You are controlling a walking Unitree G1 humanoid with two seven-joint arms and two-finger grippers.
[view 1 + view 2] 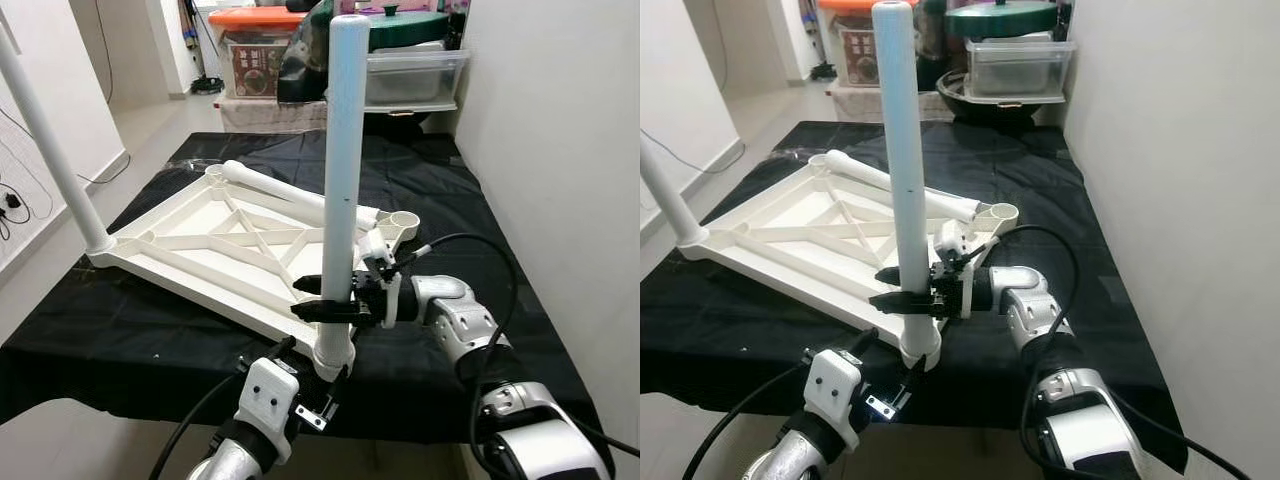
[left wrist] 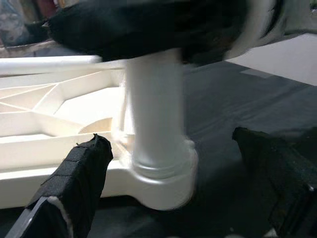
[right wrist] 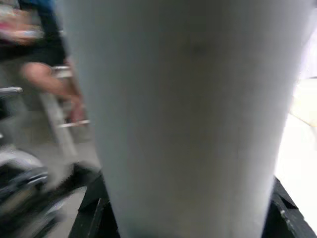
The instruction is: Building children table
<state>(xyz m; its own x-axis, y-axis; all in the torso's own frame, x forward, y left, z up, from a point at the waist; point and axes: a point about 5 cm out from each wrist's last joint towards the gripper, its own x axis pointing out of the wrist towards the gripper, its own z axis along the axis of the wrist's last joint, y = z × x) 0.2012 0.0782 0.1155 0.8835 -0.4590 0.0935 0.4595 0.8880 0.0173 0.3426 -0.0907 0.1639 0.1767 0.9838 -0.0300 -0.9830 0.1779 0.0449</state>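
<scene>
A white children's table top [image 1: 180, 245] lies upside down on a black-covered table [image 1: 120, 340]. One white leg [image 1: 342, 150] stands upright in the near corner socket [image 2: 163, 178]. My right gripper [image 1: 325, 308] is shut on this leg just above the socket, and the leg [image 3: 188, 119] sits close against that wrist camera. My left gripper [image 2: 171, 141] is open just below and in front of the same corner, one black finger [image 2: 79, 173] on each side of the socket without touching. A second leg [image 1: 50, 140] stands in the left corner. A third leg [image 1: 290, 195] lies loose across the top.
An empty socket [image 1: 405, 222] shows at the far right corner. Storage boxes [image 1: 265, 50] and a clear tub [image 1: 415, 75] stand behind the table. A wall [image 1: 560, 150] runs close on the right. Floor [image 1: 140, 130] opens to the left. A blurred seated person [image 3: 44, 74] shows beyond the leg.
</scene>
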